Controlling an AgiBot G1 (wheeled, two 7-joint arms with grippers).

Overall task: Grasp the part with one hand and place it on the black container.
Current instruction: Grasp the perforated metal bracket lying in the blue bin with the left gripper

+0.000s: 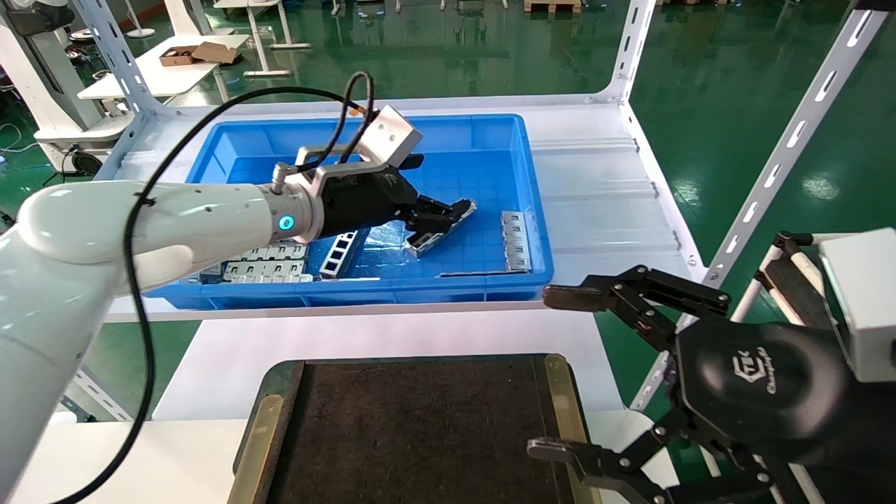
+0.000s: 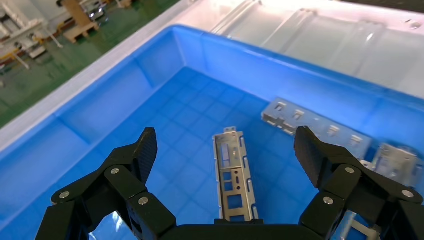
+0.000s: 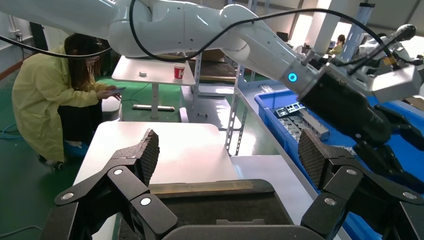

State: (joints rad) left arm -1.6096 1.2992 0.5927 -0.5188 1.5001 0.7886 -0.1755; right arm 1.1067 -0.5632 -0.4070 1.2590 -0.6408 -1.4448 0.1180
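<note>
- Left arm reaches in from the left edge of the head view toward centre, wrist angled down into the blue bin (image 1: 490, 140); left gripper (image 1: 442, 222) sits low over the bin floor, mid-frame.
- Left fingers (image 2: 142, 152) spread wide apart — nothing clamped.
- The part (image 2: 234, 175) — silver-grey slotted channel — lies flat on the bin floor between the two open fingers, running lengthwise toward the palm; clear gaps to both fingertips, its near end is hidden under the gripper body.
- In the head view the part (image 1: 439, 236) shows just under the gripper tips; contact can't be told there.
- Other metal pieces in the bin: slotted plate (image 1: 516, 241) at right wall, ladder-like bar (image 1: 341, 253), stacked plates (image 1: 269, 262) lower left.
- Black container (image 1: 420, 434) lies at bottom centre of head view, nearer than the bin.
- Right gripper (image 1: 595, 371) parked at lower right, beside the container's right edge, fingers wide apart.
</note>
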